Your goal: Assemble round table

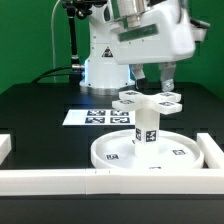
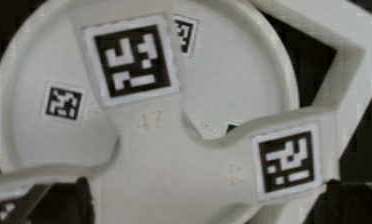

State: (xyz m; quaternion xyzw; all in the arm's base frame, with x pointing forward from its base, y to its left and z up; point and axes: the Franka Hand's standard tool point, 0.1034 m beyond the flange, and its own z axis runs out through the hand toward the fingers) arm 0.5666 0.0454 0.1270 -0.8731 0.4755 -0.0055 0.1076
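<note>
The round disc (image 1: 150,152) lies flat on the black counter (image 1: 40,110), pressed into the corner formed by the white border rails (image 1: 60,180) at the counter's front edge. The cylinder leg (image 1: 146,127) stands upright at the disc's centre, and the cross-shaped base (image 1: 146,100) sits on top of the leg, its arms spread level. The gripper (image 1: 156,78) hangs just behind and above the base, its fingers pointing down close to the rear arms. It is open, not closed on an arm of the base; the wrist view shows only the base (image 2: 183,90) close up, with the disc's rim below. The marker board (image 1: 95,117) lies further back, near the middle of the counter.

The risk, as I judge it, lies in the stack being tall and narrow. If the base is not yet seated or threaded fully on the leg, a sideways drag from the fingers could tilt it or tip the leg out of the disc. A twist applied off-centre could cross the joint and jam it. Lifting away while a finger catches an arm could pull the whole stack from the rails.
</note>
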